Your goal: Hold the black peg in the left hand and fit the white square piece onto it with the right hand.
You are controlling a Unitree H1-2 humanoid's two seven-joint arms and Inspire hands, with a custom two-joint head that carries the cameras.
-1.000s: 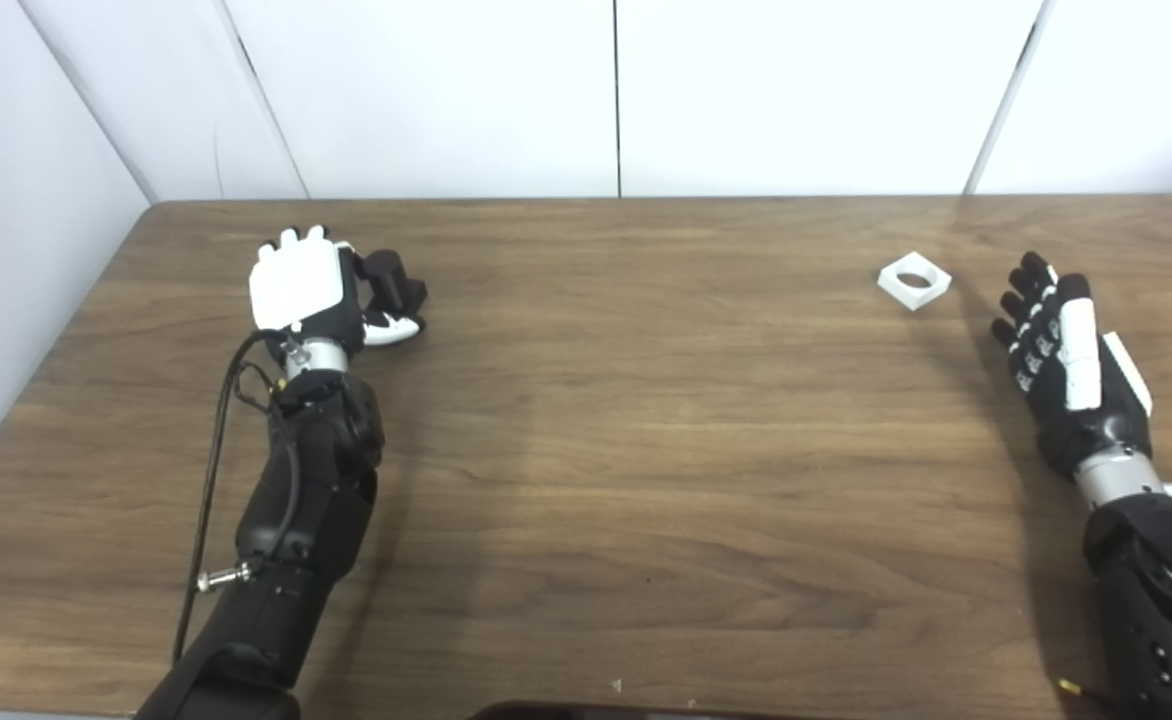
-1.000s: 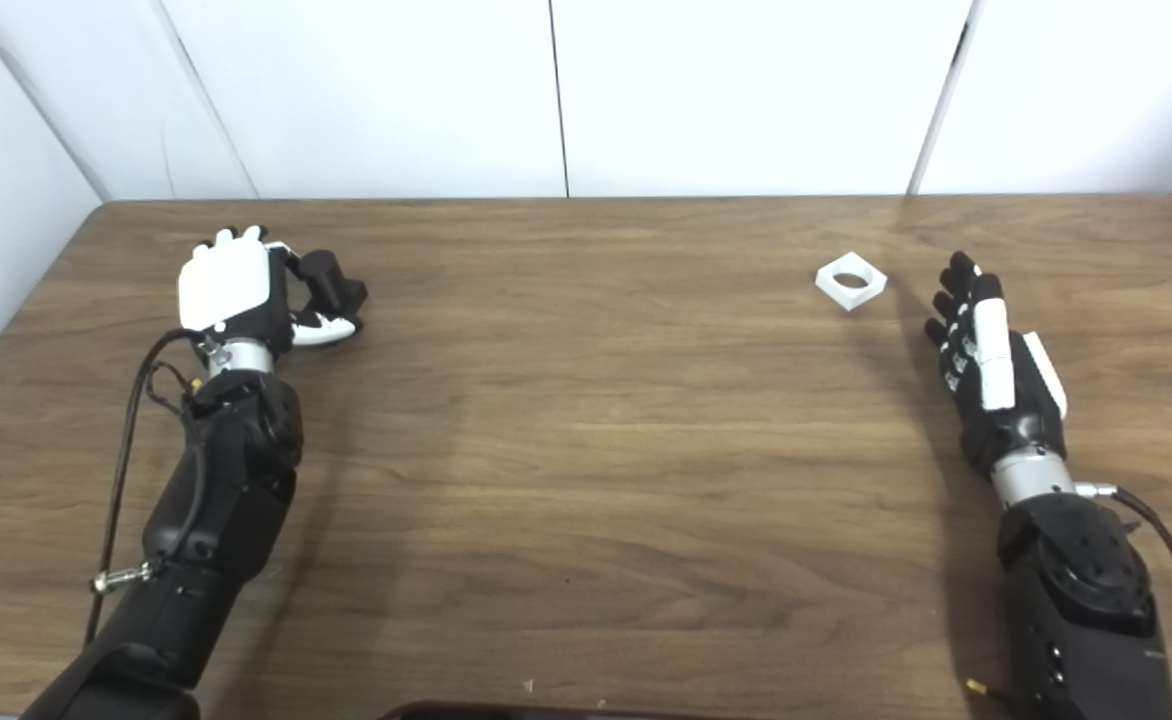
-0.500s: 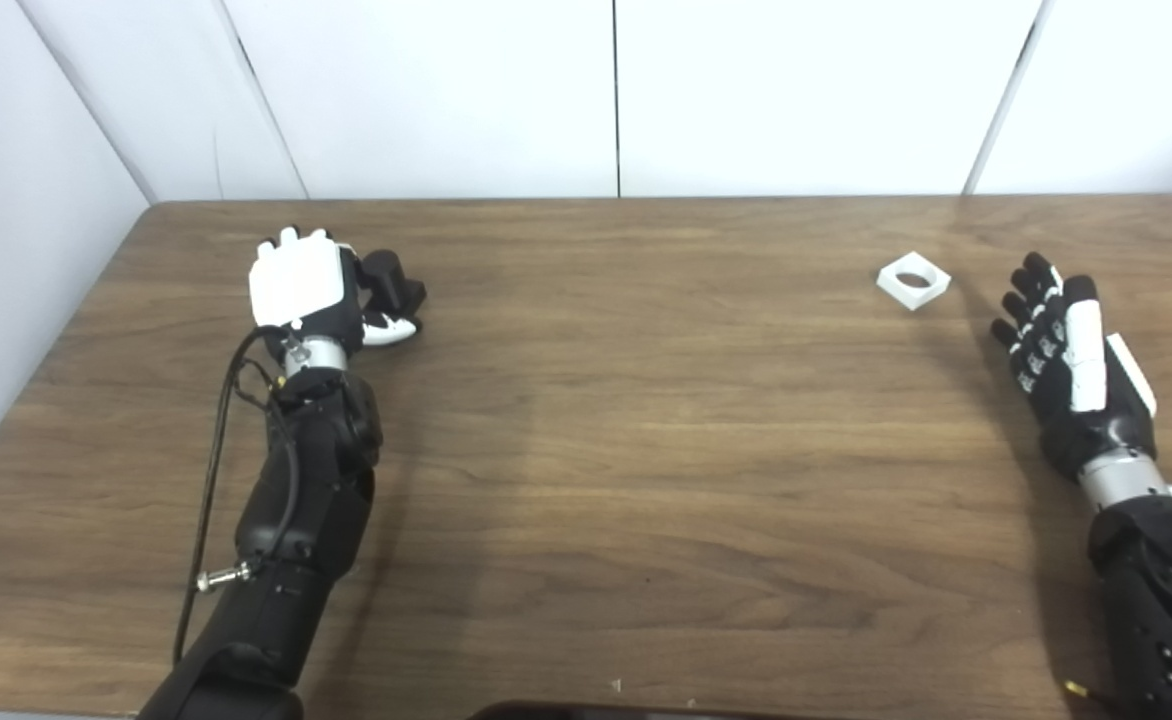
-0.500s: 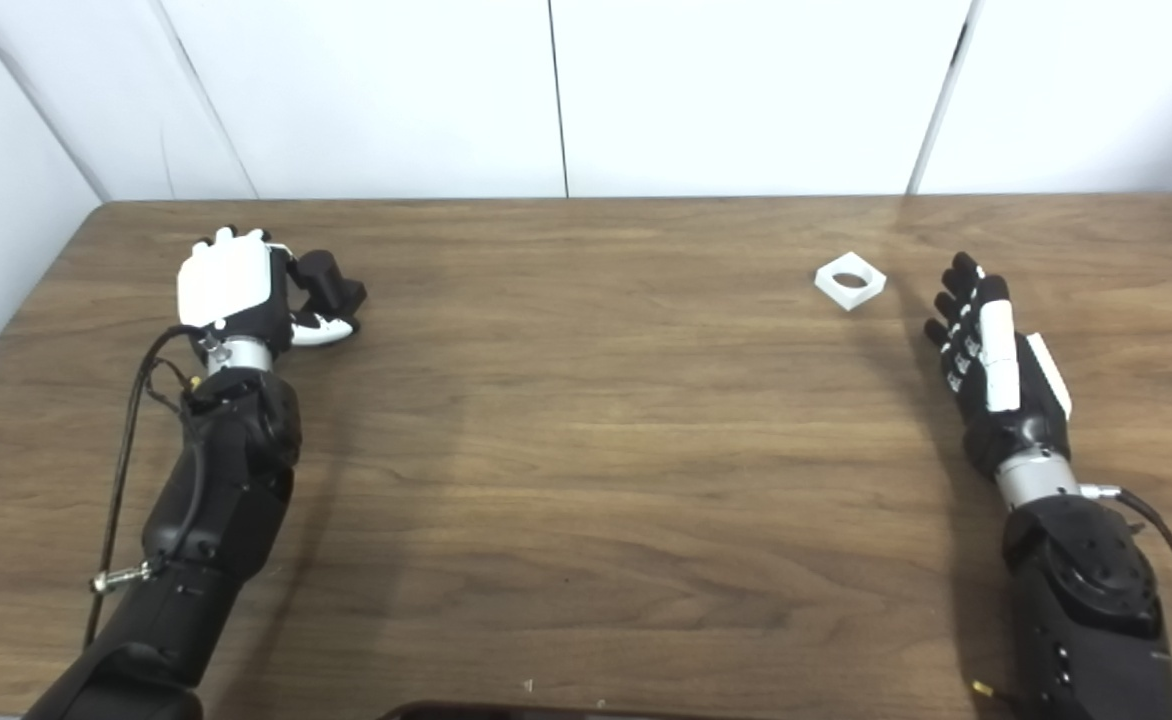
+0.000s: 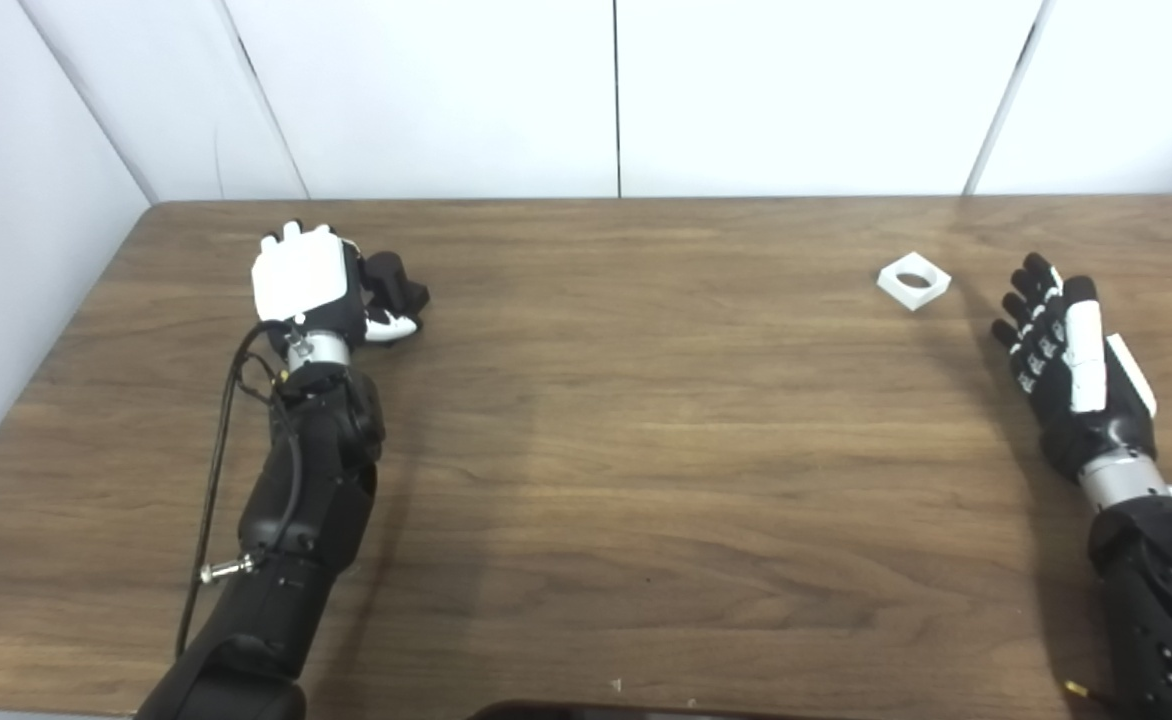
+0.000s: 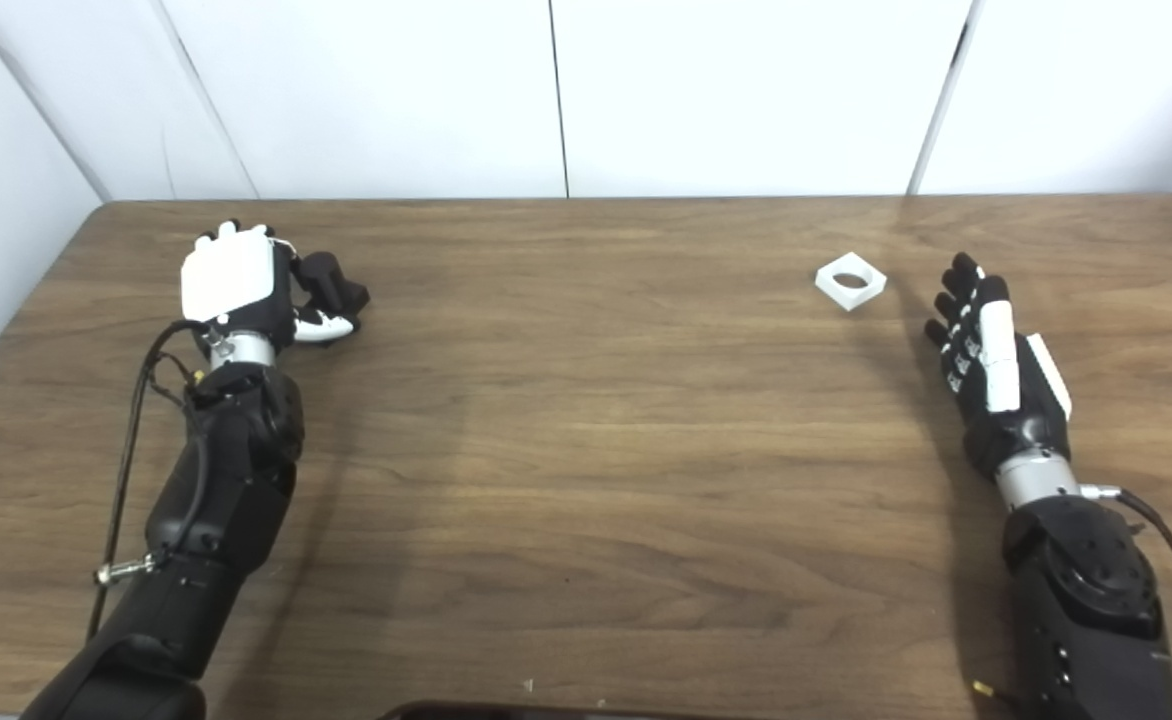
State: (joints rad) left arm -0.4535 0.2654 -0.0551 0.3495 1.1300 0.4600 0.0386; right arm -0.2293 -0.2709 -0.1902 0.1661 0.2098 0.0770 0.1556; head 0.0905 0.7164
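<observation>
Left eye view and right eye view both look down on a brown wooden tabletop (image 5: 646,450) backed by white wall panels (image 5: 446,100). At the far left the left hand (image 5: 311,285) sits with its white back toward the cameras, so its palm and most of its fingers are hidden. A black peg (image 5: 396,285) pokes out on the inner side of that hand, with the white-tipped thumb just under it. The hand seems curled around the peg, but the contact itself is hidden, so I cannot tell whether it truly grips it, nor whether the peg rests on the wood.

Far across on the right, the white square piece (image 5: 913,281) lies flat on the tabletop with its round hole facing up. It is near the far edge and well apart from the peg. The right hand (image 5: 1066,360) is near the piece, on its near right side, not touching it. Its fingers are straight and spread, pointing away from the robot, holding nothing.

Both forearms are cut off by the bottom edge, and a dark rounded shape (image 5: 586,712) at the bottom centre is too clipped to identify. A black cable (image 5: 214,440) loops beside the left forearm. Between the two hands the wood is bare and wide.
</observation>
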